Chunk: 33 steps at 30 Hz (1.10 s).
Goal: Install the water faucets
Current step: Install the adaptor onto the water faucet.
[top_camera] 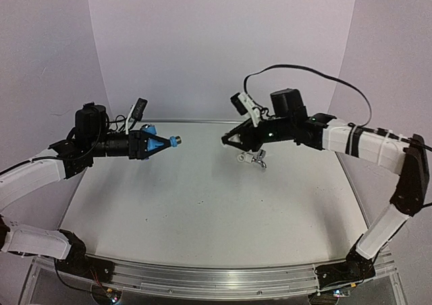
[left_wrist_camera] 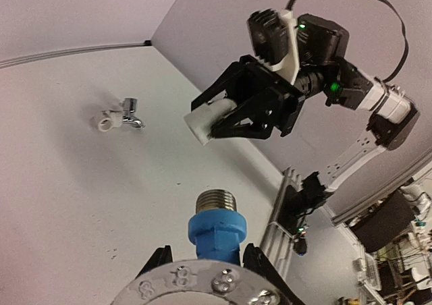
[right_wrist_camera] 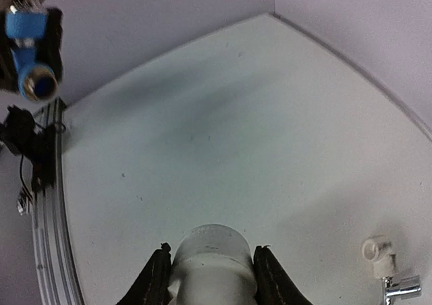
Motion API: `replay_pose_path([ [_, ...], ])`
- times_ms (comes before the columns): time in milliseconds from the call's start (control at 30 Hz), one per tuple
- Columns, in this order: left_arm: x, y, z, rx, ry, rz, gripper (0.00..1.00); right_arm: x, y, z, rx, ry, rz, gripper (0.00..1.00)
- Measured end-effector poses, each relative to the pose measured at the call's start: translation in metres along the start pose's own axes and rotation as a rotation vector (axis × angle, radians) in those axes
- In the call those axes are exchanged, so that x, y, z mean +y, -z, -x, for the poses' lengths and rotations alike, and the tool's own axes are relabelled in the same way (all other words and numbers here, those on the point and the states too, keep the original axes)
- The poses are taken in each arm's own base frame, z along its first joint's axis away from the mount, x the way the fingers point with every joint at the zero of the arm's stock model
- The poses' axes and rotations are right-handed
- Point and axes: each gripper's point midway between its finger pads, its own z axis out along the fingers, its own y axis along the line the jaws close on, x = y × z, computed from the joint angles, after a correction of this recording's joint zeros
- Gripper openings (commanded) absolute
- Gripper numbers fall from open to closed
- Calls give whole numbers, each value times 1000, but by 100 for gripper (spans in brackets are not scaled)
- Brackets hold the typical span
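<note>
The left tool (top_camera: pixel 162 143) was clamped on the blue faucet (left_wrist_camera: pixel 216 229), whose threaded metal end pointed across at the right tool (top_camera: pixel 228 140). That tool gripped a white fitting (right_wrist_camera: pixel 212 258) between its fingers. Both were held up off the worktop (top_camera: pixel 202 210), facing each other with a gap between. The silver faucet (top_camera: pixel 257 159) lay on the worktop near the right tool — a small white piece (left_wrist_camera: pixel 105 121) at one end.

The right wrist view's bottom edge cuts off the silver faucet (right_wrist_camera: pixel 401 290); it is fully visible in the left wrist view.
</note>
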Motion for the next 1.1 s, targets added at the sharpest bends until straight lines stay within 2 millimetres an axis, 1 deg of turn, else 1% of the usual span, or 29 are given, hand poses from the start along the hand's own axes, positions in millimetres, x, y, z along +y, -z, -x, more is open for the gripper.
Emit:
replay_pose_path([
  [33, -6, -3, 4, 2, 17, -38, 0, 4, 14, 20, -86, -8, -10, 0],
  [133, -25, -8, 14, 8, 71, -164, 0, 22, 50, 60, -272, -47, 11, 0],
  [200, -37, -7, 19, 11, 96, -241, 0, 33, 63, 83, -361, -56, 62, 0],
  [267, -49, -5, 23, 17, 114, -308, 0, 44, 67, 97, -407, -44, 124, 0],
  [333, -60, -3, 26, 27, 128, -368, 0, 55, 67, 103, -433, -1, 202, 0],
  [433, -72, 1, 30, 48, 152, -429, 0, 70, 61, 102, -444, 92, 308, 0],
  [567, -80, 4, 31, 80, 209, -469, 0, 91, 52, 101, -451, 225, 452, 0],
  [700, -84, 5, 34, 97, 270, -481, 0, 110, 54, 110, -480, 326, 556, 0],
  [833, -87, 6, 37, 99, 315, -487, 0, 131, 57, 119, -524, 406, 612, 0],
  [933, -90, 6, 39, 97, 336, -494, 0, 145, 55, 124, -553, 441, 648, 0],
  [1033, -94, 7, 41, 96, 348, -501, 0, 154, 50, 126, -573, 464, 673, 0],
  [1100, -95, 8, 43, 84, 347, -502, 0, 154, 50, 130, -592, 479, 669, 0],
])
